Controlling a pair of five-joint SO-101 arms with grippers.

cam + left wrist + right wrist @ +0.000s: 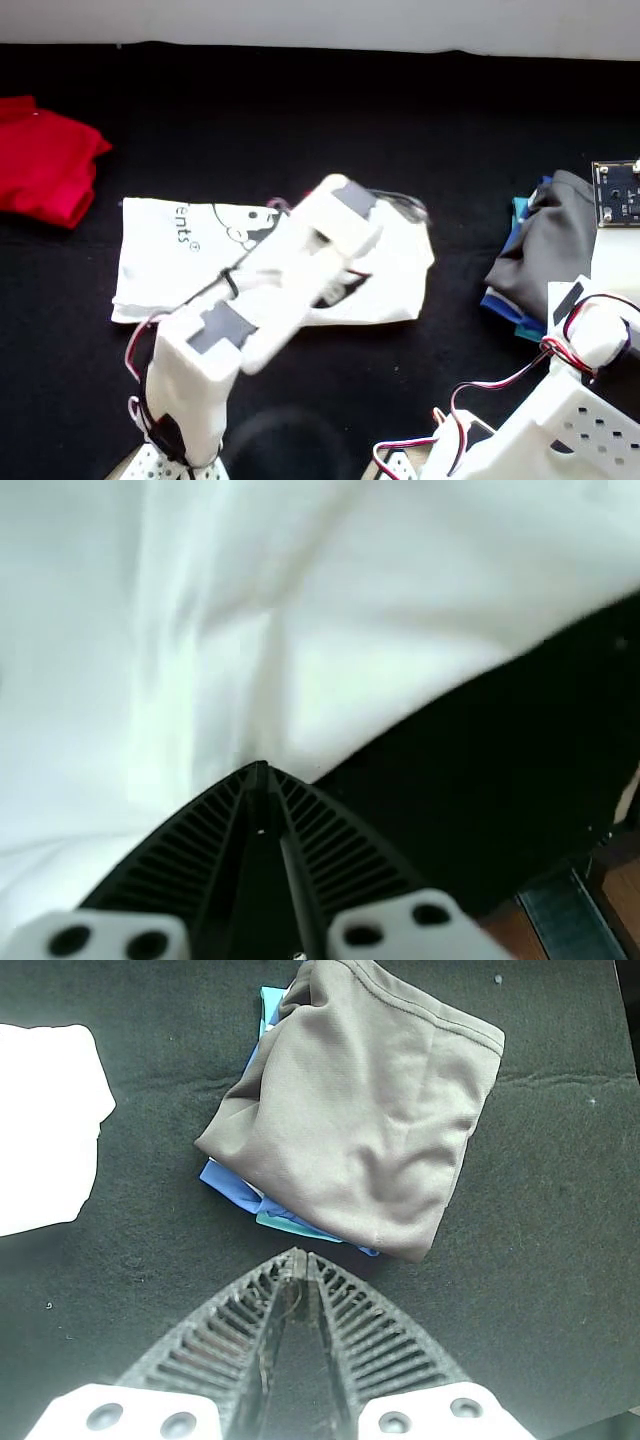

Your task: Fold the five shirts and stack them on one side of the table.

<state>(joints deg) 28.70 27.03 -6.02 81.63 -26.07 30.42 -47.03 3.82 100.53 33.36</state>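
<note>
1. Left tool (262, 772): the two fingers are pressed together, tips meeting. They point down at the white shirt (350, 600), close to where its edge meets the black table (520, 780). Whether any cloth is caught between the tips cannot be told.
2. Left arm (270, 290): stretched out across the middle of the white shirt, covering part of it in the high view.
3. White shirt: lies rumpled and partly folded directly under the left tool, with a dark print at the end farthest from the tool's tips. It is well off to one side of the right tool.
4. Right tool (300, 1257): fingers pressed together and holding nothing. The tips hang above bare table, just short of the nearest corner of the folded shirts.
5. Gray shirt (370, 1120): folded, straight ahead of the right tool's tips, on top of the other folded shirts.
6. Blue shirt (228, 1182): folded under the gray shirt, an edge showing on the side nearest the right tool.
7. Teal shirt (268, 1000): also under the gray shirt, thin strips showing at its near and far edges.
8. Red shirt (45, 160): crumpled at the table's edge, well apart from both tools, beyond the white shirt from the left tool.
9. Right arm (570, 400): stands beside the folded shirts.
</note>
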